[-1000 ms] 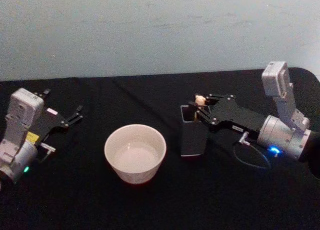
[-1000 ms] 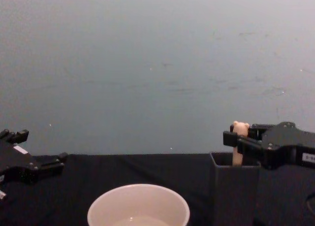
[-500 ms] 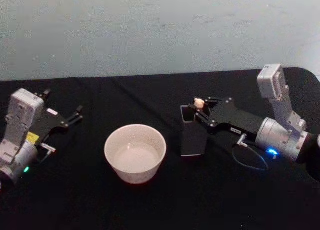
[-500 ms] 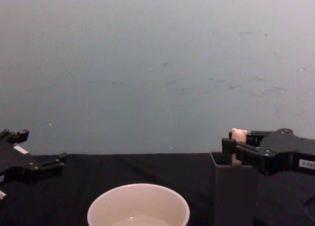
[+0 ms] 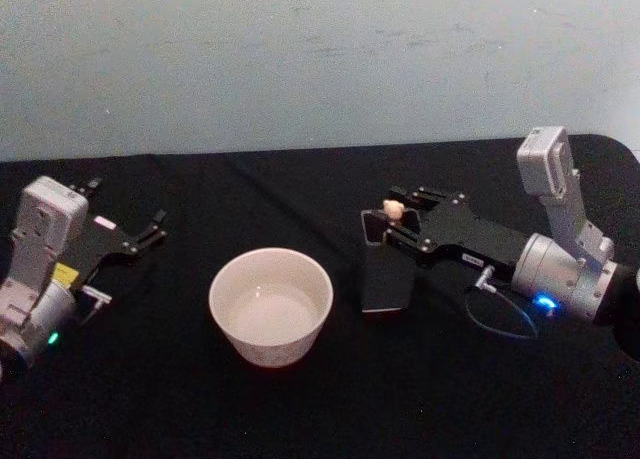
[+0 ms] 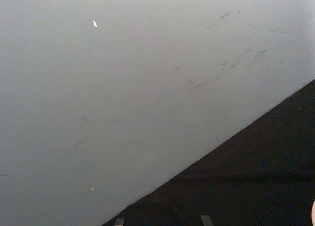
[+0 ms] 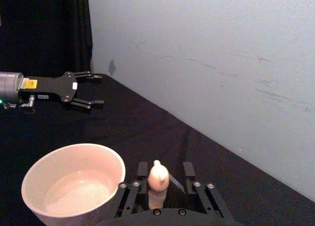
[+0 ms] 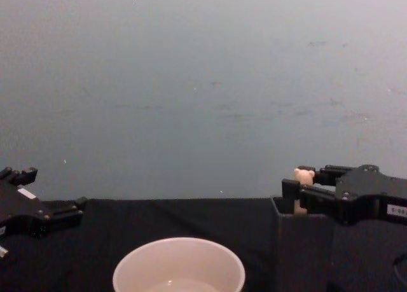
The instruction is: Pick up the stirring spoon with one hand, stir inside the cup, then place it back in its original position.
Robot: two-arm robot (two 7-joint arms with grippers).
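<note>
the stirring spoon (image 5: 394,210) is standing upright in the dark grey square holder (image 5: 385,269), with only its beige handle and tiny bear head poking above the rim; its metal bowl is hidden inside. the right gripper (image 5: 398,217), black with a white label and a silver wrist, is reaching over the holder's top, its jaws sitting on either side of the bear head; in the right wrist view the jaws are looking released, with gaps showing beside the handle (image 7: 158,179). the wide cream-white cup (image 5: 270,305) is resting on the black desk (image 5: 250,409) just beside the holder, on the robot's left of it, apart from it. the left gripper (image 5: 150,229) is lying idle near the desk's left edge, well apart from the cup, jaws spread.
</note>
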